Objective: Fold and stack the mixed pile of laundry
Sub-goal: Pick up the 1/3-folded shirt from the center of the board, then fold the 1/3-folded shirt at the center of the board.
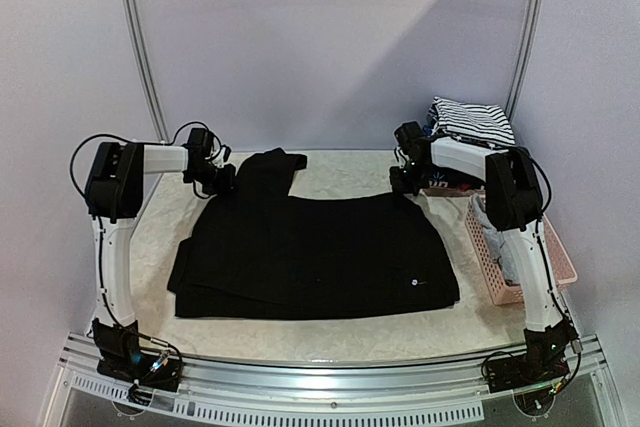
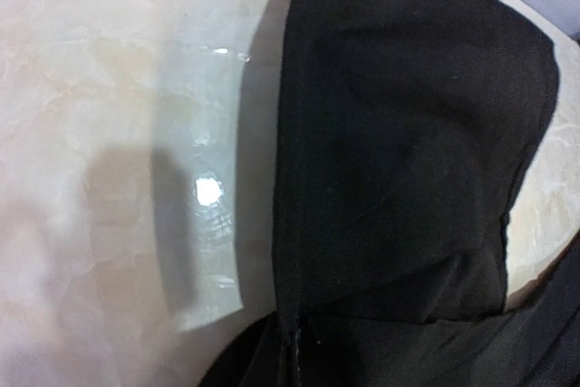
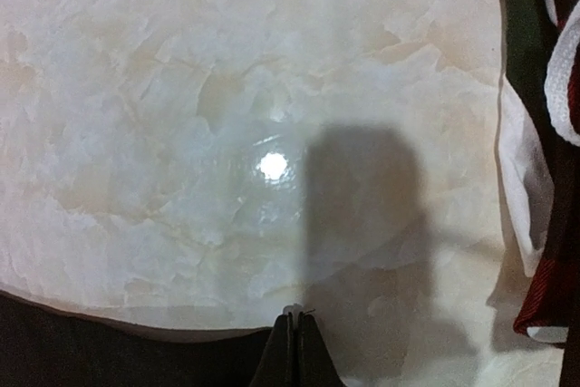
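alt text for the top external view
A large black garment lies spread on a marbled table, the left hand and right hand each pinching its far edge. A striped garment and pink basket sit at right.

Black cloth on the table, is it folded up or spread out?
Mostly spread out: the black cloth lies wide and flat across the table, its left edge layered.

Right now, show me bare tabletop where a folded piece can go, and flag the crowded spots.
Free: the far strip of table behind the black garment, between left gripper and right gripper; also the near strip along its front hem. Crowded: the right side, with pink basket and striped garment.
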### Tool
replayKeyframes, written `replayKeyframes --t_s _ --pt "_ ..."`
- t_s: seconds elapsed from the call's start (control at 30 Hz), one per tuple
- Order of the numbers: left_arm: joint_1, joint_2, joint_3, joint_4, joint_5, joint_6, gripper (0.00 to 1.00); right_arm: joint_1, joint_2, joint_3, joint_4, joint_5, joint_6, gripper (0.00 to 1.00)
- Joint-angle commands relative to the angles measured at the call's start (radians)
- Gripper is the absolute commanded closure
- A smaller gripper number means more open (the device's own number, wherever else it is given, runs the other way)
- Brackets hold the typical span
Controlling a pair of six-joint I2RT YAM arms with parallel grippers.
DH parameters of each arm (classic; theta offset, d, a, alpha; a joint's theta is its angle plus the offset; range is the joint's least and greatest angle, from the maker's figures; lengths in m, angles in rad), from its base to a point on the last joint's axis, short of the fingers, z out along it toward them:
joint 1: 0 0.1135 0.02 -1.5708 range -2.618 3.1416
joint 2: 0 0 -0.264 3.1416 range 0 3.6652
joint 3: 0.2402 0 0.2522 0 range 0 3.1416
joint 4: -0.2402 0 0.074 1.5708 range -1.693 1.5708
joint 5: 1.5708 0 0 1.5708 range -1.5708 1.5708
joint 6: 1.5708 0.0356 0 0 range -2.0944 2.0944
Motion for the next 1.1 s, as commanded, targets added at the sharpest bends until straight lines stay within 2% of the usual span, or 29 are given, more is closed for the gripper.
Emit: replayKeyframes --t_s 0.0,1.07 --pt "-0.013 -0.105 -0.024 -0.003 0.031 -0.006 1.0 -0.003 -0.096 -0.043 0.024 -0.05 -0.012 1.0" --pt "-0.072 -0.504 -0.32 -0.016 -0.011 0.025 1.0 0.0 -0.469 -0.476 0.187 -0.125 -0.008 1.0"
